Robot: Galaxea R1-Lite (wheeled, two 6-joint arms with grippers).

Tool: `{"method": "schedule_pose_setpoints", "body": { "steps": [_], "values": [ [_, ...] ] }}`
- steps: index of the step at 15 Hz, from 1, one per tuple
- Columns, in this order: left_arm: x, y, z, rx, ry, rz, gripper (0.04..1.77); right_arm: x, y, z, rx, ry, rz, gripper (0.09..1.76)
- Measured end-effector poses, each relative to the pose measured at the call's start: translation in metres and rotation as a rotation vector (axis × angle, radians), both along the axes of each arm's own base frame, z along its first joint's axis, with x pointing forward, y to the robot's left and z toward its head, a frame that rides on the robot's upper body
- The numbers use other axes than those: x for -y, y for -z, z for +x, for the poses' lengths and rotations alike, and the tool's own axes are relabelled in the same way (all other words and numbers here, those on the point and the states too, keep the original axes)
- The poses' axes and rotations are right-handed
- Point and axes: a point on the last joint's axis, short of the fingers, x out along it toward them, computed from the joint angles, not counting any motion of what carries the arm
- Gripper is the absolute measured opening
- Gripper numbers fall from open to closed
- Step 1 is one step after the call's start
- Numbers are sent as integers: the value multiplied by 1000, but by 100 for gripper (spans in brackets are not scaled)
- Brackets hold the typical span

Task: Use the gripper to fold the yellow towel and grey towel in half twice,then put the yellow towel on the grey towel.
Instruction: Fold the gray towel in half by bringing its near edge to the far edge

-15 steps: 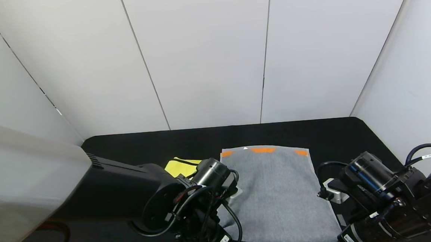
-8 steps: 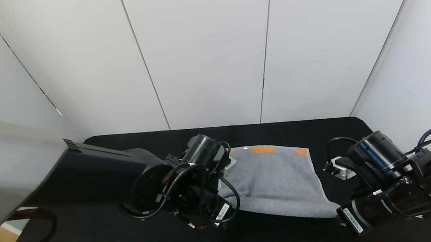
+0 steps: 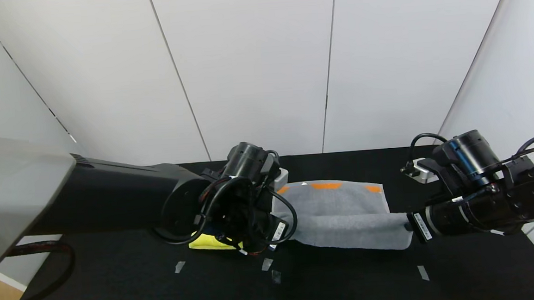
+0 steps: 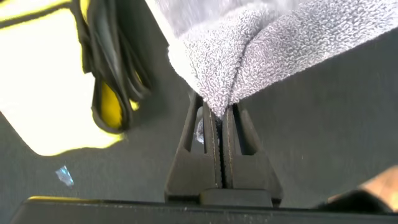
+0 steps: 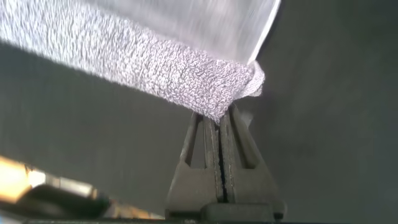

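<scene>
The grey towel [image 3: 340,215] sags over the black table [image 3: 118,289] between the left gripper [image 4: 219,124] and right gripper [image 5: 222,121], each clamped tight on a near corner, with the yellow towel [image 3: 207,241] just beneath the left gripper.

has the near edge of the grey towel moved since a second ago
Yes. The grey towel's near edge has been carried away from the robot, toward its orange band by the back wall.
</scene>
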Motion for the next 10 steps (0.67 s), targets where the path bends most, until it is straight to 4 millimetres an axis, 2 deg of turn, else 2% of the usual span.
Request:
{"method": "schedule_pose_setpoints", "body": {
  "steps": [10],
  "values": [
    [11, 6, 52, 49, -79, -44, 12, 10, 18, 56, 116, 82, 39, 14]
  ]
}}
